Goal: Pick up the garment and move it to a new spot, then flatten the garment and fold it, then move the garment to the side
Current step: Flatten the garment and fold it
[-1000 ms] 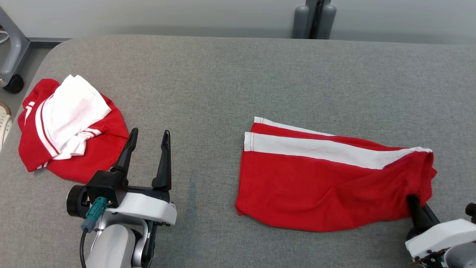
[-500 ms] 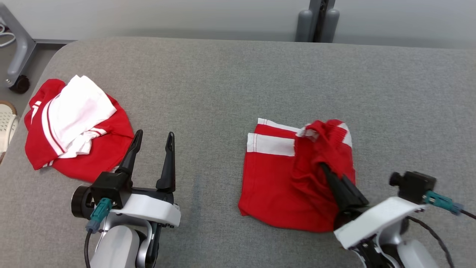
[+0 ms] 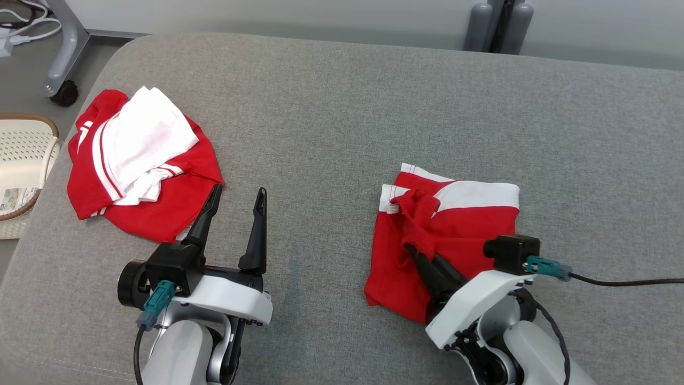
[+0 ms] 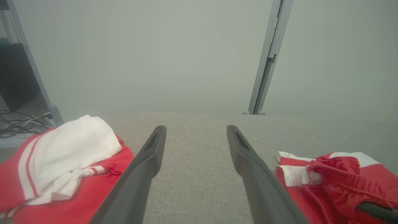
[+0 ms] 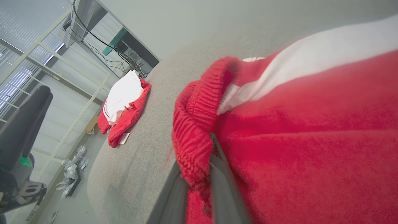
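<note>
Pinching shorts (image 3: 459, 235) by the red ribbed waistband (image 3: 418, 207) w/ R gripper (image 3: 412, 247): fingers nearly together, knit bunched betw. them & draping over the tips. Showing same in R wrist view, fabric squeezed betw. both fingers. Lying on grey table (image 3: 342, 107), right of centre, doubled over approx. in half, white stripe running along far edge, waistband end sitting on top near the left hem, rest resting flat on table. Holding L gripper (image 3: 239, 189) spread wide, nothing in it, well above bare table betw. shorts & pile (image 3: 139, 160); left fingertip above pile's near edge, not touching. Sitting at table's far left, near rounded corner: pile of red & white clothes, well apart from shorts. Standing on floor left of table: pale basket (image 3: 24, 141). Rising behind table's far edge: grey post (image 3: 499, 24).
</note>
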Controlling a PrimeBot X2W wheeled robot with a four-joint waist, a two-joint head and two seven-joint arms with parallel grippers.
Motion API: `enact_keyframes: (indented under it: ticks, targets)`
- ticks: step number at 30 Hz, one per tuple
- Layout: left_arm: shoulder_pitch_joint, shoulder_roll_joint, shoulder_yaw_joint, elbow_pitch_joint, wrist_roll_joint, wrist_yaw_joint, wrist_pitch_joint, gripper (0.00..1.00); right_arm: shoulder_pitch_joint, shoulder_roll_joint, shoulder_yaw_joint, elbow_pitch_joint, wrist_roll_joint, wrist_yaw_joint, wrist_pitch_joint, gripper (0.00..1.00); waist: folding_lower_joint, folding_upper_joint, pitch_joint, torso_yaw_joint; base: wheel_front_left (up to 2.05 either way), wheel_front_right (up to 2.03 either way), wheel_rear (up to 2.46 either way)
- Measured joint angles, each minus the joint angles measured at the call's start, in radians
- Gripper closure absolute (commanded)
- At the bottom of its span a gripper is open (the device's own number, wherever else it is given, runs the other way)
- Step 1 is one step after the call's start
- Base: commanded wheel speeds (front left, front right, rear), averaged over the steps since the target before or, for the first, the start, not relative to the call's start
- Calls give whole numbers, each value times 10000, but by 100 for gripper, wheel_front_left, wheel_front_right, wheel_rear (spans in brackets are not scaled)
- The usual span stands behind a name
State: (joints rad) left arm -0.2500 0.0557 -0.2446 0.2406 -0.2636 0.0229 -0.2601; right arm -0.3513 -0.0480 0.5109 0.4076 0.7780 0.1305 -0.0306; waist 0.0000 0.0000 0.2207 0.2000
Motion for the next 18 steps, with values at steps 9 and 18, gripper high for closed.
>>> enact_keyframes:
  ticks: [9,18]
  targets:
    - [-57,-35,-42,48,12,-56,0,0,-740,-6,1507,742,947,0,-614,0,0,0,80,-69,0,0,0]
    - [-23,-44,115,96,90,-52,0,0,-1294,-10,1871,1327,-1275,0,-1174,0,0,0,-69,-346,0,0,0]
